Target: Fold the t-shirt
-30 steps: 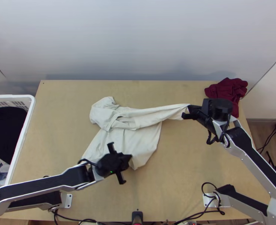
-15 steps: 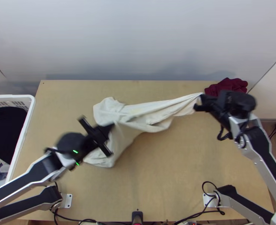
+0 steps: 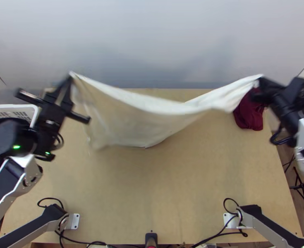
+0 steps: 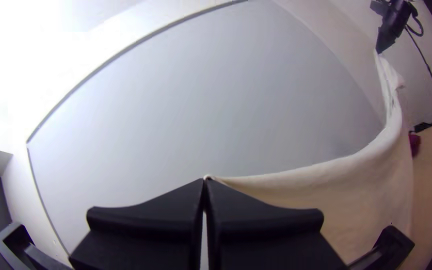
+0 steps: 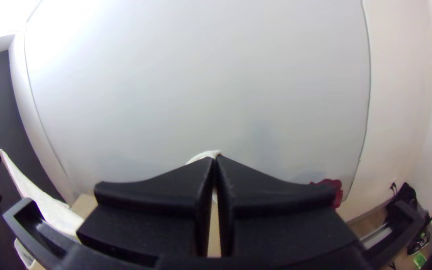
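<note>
On the left, the left gripper (image 3: 70, 77) is pinching 1 upper end of an off-white t-shirt (image 3: 131, 115) between closed fingers; in the middle, the shirt is hanging in a broad sag above the light wooden table (image 3: 160, 198); on the right, the right gripper (image 3: 263, 79) is clamping the other end, its fingers also pressed together. With 2 ends secured but no neat fold showing, the task is probably sitting at its spreading-out stage, and laying the shirt flat, smoothing it and making every fold are apparently remaining.

Left gripper (image 3: 69, 81) and right gripper (image 3: 263, 81) raised, well apart, both closed.
</note>
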Motion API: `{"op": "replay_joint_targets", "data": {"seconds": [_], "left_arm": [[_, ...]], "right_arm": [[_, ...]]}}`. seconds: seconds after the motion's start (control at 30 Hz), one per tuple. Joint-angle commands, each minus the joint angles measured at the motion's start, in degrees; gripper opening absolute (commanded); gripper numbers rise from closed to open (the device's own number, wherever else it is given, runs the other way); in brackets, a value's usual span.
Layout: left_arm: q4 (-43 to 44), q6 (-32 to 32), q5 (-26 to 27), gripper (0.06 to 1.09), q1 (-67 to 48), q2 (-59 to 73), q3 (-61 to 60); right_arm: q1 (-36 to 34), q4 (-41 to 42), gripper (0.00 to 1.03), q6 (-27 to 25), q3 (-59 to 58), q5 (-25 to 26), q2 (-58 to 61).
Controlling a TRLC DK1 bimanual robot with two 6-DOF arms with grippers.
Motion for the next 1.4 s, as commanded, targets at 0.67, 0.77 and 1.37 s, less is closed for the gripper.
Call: {"op": "replay_joint_targets", "data": {"seconds": [0.67, 0.77, 1.37], "left_arm": [[14.9, 3.5, -3.6, 0.1, -4.4, -11.7, 1.9], [15.0, 1.2, -4.3, 0.1, -4.4, -12.9, 4.3], [12.6, -4.6, -8.3, 0.1, -4.0, -11.8, 17.1]], "right_arm": [[13.6, -24.6, 0.03, 3.1, 44.5, 0.0, 3.7], [14.2, -26.5, 0.03, 7.2, 45.6, -1.2, 1.1], [5.6, -25.5, 0.03, 12.9, 50.8, -4.4, -3.3]]}}
